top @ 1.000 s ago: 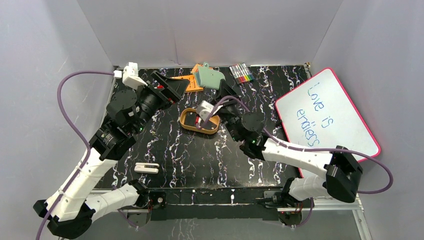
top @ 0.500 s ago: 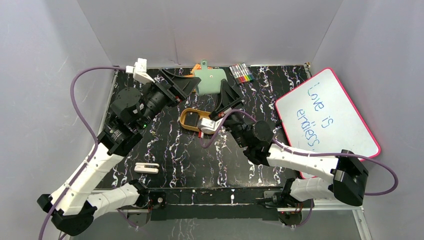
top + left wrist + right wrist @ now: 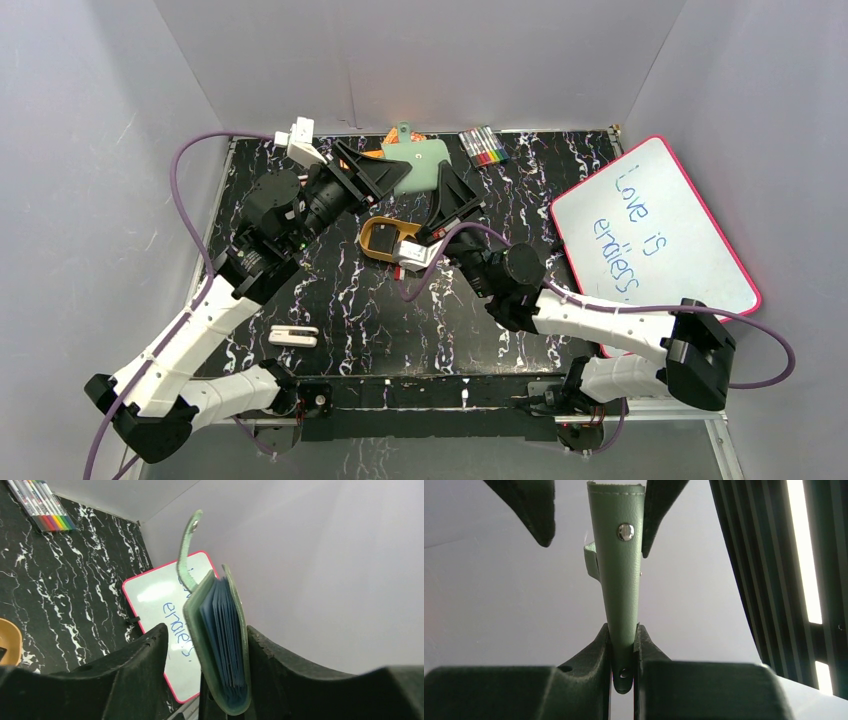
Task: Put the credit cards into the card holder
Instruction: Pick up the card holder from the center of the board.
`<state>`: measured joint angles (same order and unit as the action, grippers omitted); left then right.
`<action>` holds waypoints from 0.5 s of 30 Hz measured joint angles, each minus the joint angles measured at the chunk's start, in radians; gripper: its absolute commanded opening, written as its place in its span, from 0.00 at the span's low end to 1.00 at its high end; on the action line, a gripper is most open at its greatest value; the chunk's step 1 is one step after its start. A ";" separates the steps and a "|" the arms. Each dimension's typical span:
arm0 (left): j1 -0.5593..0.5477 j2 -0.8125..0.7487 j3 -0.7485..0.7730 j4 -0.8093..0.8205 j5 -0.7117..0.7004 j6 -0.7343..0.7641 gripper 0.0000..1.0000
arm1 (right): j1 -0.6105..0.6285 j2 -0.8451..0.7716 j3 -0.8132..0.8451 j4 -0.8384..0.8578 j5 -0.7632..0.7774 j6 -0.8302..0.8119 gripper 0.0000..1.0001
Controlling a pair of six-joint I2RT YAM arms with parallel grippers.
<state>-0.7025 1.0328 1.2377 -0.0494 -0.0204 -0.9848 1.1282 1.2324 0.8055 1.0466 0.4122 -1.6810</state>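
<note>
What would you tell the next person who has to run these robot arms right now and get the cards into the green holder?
Grippers: the left gripper is open, with a finger on each side of the card holder and a gap on one side. The right gripper is shut on the card holder.
Things: the holder hangs in the air between both arms. The credit cards cannot be picked out. Something dark lies in the tan tray, too small to tell.
Done: holder lifted, no card seen in its pockets.
Left: spread the holder, fetch each card, slide it in.
</note>
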 measured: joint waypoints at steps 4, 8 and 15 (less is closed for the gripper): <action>0.000 0.000 -0.004 0.027 0.024 -0.011 0.41 | 0.000 0.003 0.000 -0.003 0.000 -0.002 0.00; 0.000 0.000 -0.016 0.058 0.044 -0.019 0.33 | 0.003 0.003 0.000 -0.004 0.001 -0.003 0.00; 0.000 0.000 -0.020 0.087 0.071 -0.029 0.00 | 0.007 0.003 -0.002 -0.003 0.004 -0.018 0.00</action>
<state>-0.7025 1.0328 1.2179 0.0372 0.0505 -1.0134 1.1351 1.2350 0.8036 1.0431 0.4164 -1.6989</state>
